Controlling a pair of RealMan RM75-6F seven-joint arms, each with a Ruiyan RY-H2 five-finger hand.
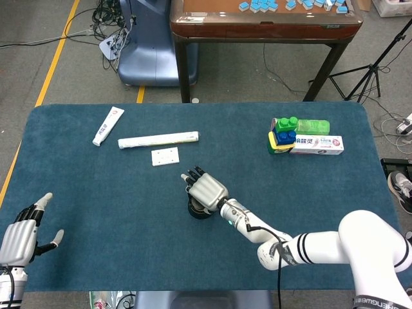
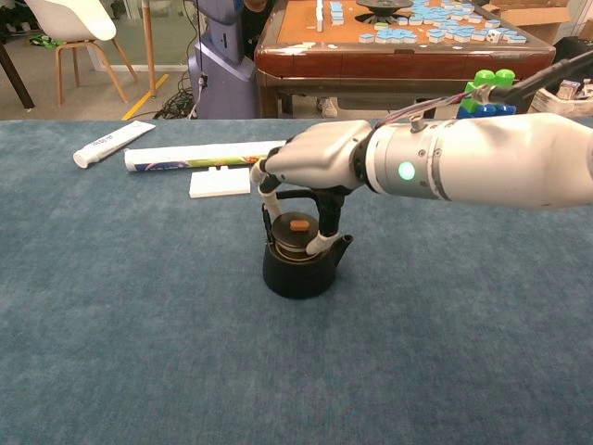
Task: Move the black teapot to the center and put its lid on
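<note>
The black teapot [image 2: 298, 271] stands near the middle of the blue table, its handle upright behind the opening. My right hand [image 2: 313, 156] hovers directly above it and pinches the dark lid [image 2: 298, 234], which has a small orange knob, between thumb and fingers. The lid is just above the teapot's mouth. In the head view the right hand [image 1: 206, 189] covers most of the teapot [image 1: 197, 210]. My left hand [image 1: 23, 232] is at the table's near left corner, fingers spread, holding nothing.
A white tube [image 2: 113, 144], a long white box [image 2: 199, 156] and a flat white piece [image 2: 220, 182] lie behind the teapot to the left. Toy blocks and a toothpaste box [image 1: 304, 136] sit at the far right. A wooden table [image 2: 398, 56] stands beyond.
</note>
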